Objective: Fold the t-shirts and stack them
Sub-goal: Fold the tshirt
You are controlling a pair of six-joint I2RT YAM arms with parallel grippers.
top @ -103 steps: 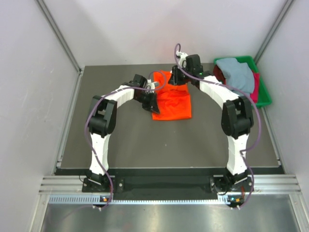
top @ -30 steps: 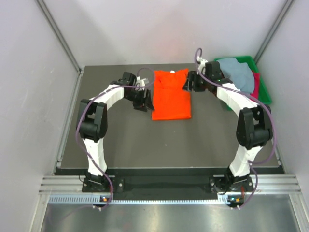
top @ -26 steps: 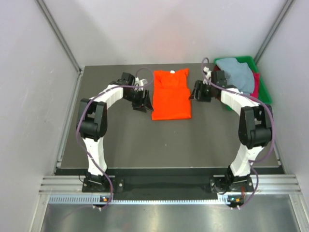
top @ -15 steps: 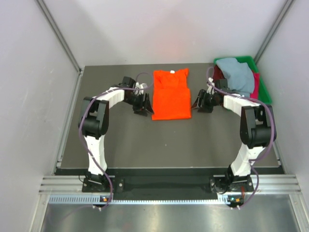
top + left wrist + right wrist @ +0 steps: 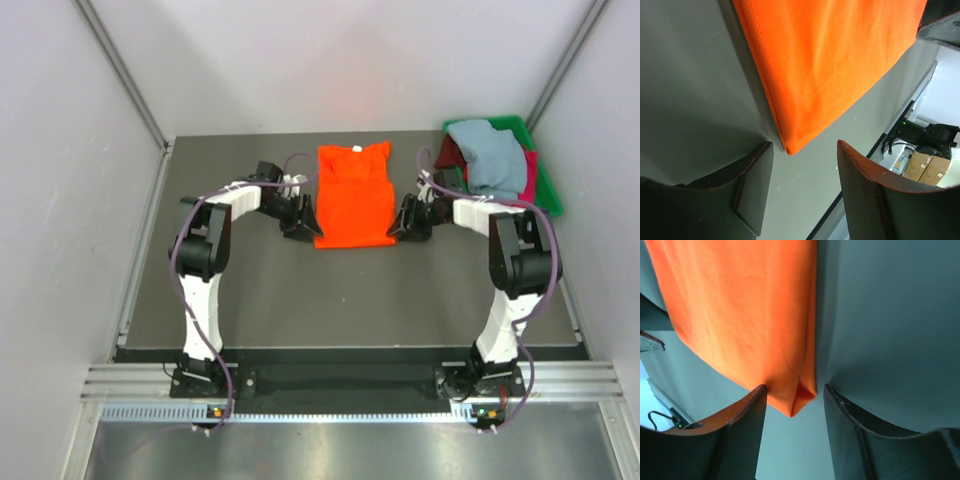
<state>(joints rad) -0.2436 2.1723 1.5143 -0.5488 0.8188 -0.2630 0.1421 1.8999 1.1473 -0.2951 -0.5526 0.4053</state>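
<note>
A bright orange t-shirt (image 5: pixel 355 197) lies flat on the dark table, folded into a long rectangle with its collar at the far end. My left gripper (image 5: pixel 301 222) is open at its near left corner (image 5: pixel 789 148), which lies between the jaws. My right gripper (image 5: pixel 401 224) is open at its near right corner (image 5: pixel 799 400), which also sits between the jaws. A pale grey-blue t-shirt (image 5: pixel 495 156) lies heaped over crimson shirts (image 5: pixel 528 172) in the tray.
A green plastic tray (image 5: pixel 548 205) stands at the far right corner of the table. Grey walls close in the left, right and back sides. A raised metal rail runs along the table's near edge.
My right gripper has left the far part of the shirt, now laid out long, and moved toward me along its side to the near right corner; my left gripper has opened at the near left corner.
</note>
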